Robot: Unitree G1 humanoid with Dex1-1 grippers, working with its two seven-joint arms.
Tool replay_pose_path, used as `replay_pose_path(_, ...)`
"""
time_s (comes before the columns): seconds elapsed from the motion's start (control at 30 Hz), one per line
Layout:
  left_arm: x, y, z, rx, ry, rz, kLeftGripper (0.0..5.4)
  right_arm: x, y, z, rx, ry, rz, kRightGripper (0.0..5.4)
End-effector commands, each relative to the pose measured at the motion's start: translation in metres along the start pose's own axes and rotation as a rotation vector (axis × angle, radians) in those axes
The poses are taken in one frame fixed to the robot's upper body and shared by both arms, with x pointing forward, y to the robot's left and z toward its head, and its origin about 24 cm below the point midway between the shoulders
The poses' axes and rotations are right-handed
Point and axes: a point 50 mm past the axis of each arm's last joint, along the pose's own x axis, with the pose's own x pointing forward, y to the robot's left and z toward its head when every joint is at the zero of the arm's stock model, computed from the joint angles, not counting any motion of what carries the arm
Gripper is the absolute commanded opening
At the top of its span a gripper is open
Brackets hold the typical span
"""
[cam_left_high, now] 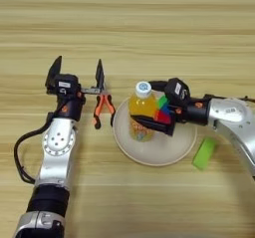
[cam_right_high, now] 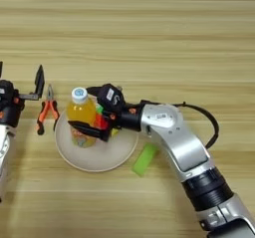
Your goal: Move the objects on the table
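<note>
A round white plate (cam_left_high: 175, 151) lies on the wooden tabletop (cam_left_high: 127, 28), a little toward four o'clock from the middle of the scene. A small orange-juice bottle (cam_left_high: 142, 113) with a white cap stands upright on the plate's nine o'clock part. Just beside the bottle, at its three o'clock, sits the multicoloured puzzle cube (cam_left_high: 162, 110), with green, red and blue faces showing.

The right tool (cam_left_high: 160, 105) reaches in over the plate from three o'clock. Its two black fingers are spread, one passing at twelve o'clock of the bottle and the other at six o'clock, with the bottle between them; whether the fingers press on the bottle cannot be told. The lower finger runs close in front of the bottle's middle.

A flat light-green block (cam_left_high: 204, 153) lies on the tabletop just off the plate's rim at four o'clock, under the right forearm.

Orange-handled pliers (cam_left_high: 102, 105) lie just outside the plate's rim at ten o'clock, tips pointing to twelve o'clock.

The left tool (cam_left_high: 77, 72) hovers at nine o'clock of the pliers, its fingers spread wide and holding nothing, the near finger just above the pliers' tips.
</note>
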Motion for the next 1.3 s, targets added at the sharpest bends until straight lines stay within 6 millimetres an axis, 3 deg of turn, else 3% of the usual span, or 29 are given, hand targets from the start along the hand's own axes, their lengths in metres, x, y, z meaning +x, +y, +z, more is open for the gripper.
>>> replay_pose_path(0.03,0.002,-0.002,0.001,0.015,0.001,-0.007,5.40,0.002,-0.004,0.003,-0.023,0.011,-0.005,4.09)
replay_pose_path(0.13,0.002,-0.002,0.001,0.016,0.001,-0.008,5.40,0.003,-0.004,0.002,-0.022,0.013,-0.005,3.64)
replay_pose_path(0.67,0.005,-0.002,-0.001,0.020,0.006,-0.007,5.40,0.002,-0.007,0.016,-0.026,-0.042,-0.008,3.57)
replay_pose_path(1.3,0.008,0.003,0.000,0.028,-0.007,-0.004,5.40,-0.020,-0.027,0.073,-0.131,-0.209,-0.119,3.57)
